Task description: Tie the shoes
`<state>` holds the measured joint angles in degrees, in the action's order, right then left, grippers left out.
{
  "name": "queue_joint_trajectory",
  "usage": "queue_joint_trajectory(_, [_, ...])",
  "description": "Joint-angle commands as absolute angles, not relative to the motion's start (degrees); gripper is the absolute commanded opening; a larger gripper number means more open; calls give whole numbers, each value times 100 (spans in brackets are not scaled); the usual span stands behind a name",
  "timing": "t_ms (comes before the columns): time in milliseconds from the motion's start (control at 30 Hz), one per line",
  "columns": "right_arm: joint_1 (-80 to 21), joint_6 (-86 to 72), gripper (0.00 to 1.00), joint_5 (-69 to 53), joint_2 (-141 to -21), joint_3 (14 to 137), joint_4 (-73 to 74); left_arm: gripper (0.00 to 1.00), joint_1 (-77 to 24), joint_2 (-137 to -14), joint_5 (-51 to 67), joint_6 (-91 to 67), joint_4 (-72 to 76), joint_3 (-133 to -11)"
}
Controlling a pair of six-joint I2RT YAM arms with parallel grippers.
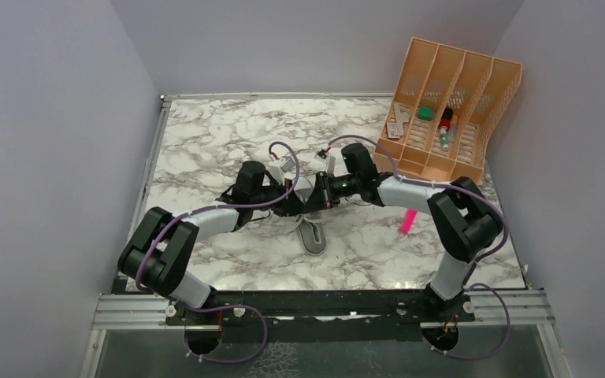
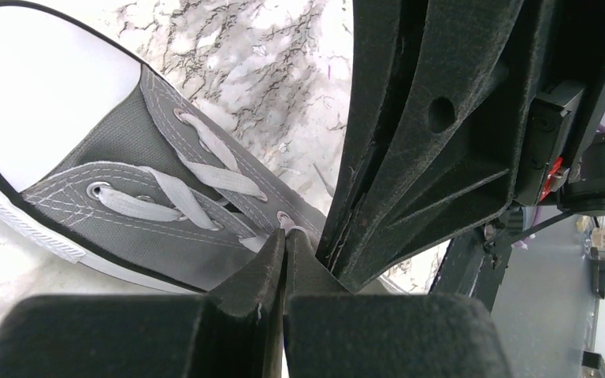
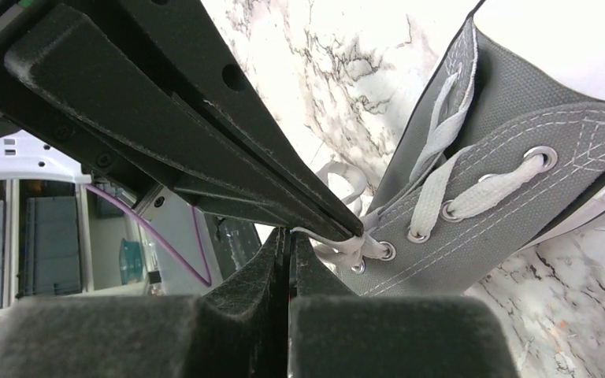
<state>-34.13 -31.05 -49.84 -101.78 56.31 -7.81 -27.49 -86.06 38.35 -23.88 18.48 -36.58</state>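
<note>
A small grey canvas shoe [image 1: 313,235] with a white toe cap lies mid-table, its laced upper hidden under both grippers in the top view. In the left wrist view the shoe [image 2: 118,197] shows crossed white laces [image 2: 205,169]. My left gripper [image 2: 285,236] is shut, a bit of white lace pinched at its tip by the top eyelet. In the right wrist view my right gripper [image 3: 290,236] is shut on a thin white lace [image 3: 339,240] running to the eyelets of the shoe [image 3: 520,181]. The two grippers [image 1: 298,201] [image 1: 318,194] meet tip to tip above the shoe's opening.
A peach desk organizer [image 1: 449,110] with small items stands at the back right. A pink object [image 1: 407,221] lies on the marble table [image 1: 205,142] right of the shoe. Grey walls close in the left, back and right sides.
</note>
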Motion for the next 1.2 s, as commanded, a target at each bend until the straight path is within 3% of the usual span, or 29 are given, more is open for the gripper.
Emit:
queue_joint_trajectory(0, [-3573,-3315,7,-4883,-9940,5620,-1179,0,-2821,-8613,4148,-2596,2537,-3379])
queue_joint_trajectory(433, [-3570,-2778,37,-4624,-9719,6161,332,0,-2821,-8936,4425,-2426,3023,-3364])
queue_joint_trajectory(500, [-3570,-2664,45,-4536,-9646,6265,642,0,-2821,-8987,4455,-2415,3028,-3372])
queue_joint_trajectory(600, [-3568,-2490,49,-4403,-9515,6388,1043,0,-2821,-9029,4447,-2384,3024,-3357])
queue_joint_trajectory(1033, [-3450,-2107,52,-3866,-9233,6571,2228,0,-2820,-9074,4438,-2386,3027,-3342])
queue_joint_trajectory(1167, [-3094,-2332,41,-3981,-9221,6332,2014,0,-2820,-9046,4430,-2383,3028,-3337])
